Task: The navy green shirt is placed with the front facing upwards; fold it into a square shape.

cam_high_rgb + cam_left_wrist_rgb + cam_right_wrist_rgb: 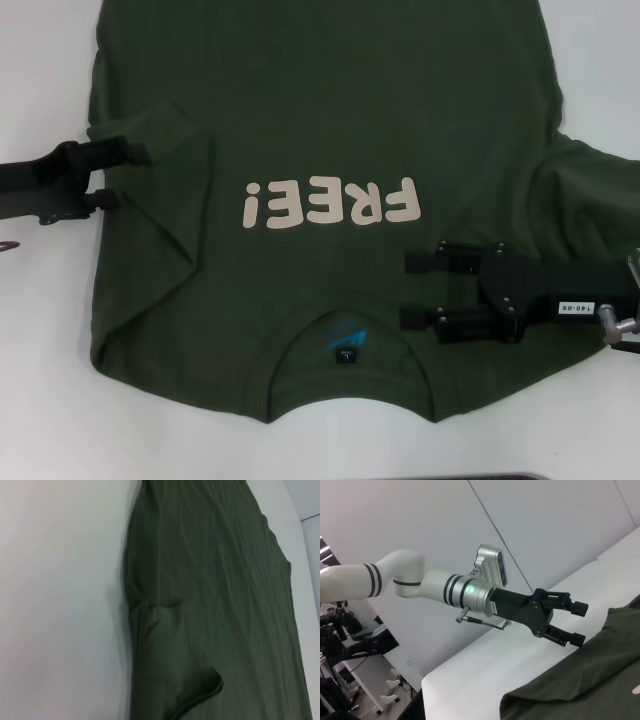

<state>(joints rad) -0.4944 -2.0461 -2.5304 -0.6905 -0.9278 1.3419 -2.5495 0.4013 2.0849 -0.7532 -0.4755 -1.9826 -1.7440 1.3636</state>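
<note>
**Shirt flat, collar toward the robot**

While it lies front-up on the white counter [40,400], the navy green shirt [330,110] runs its long axis from 6 to 12 o'clock, collar at 6 nearest the robot, hem beyond 12. The "FREE!" lettering [328,205] reads upside down (the neck label [345,335] sits just below it). At 9 o'clock the left gripper [125,175] meets the folded-in sleeve edge, fingers spread. At 4 o'clock the right gripper [420,290] hovers over the shoulder, fingers wide.
</note>
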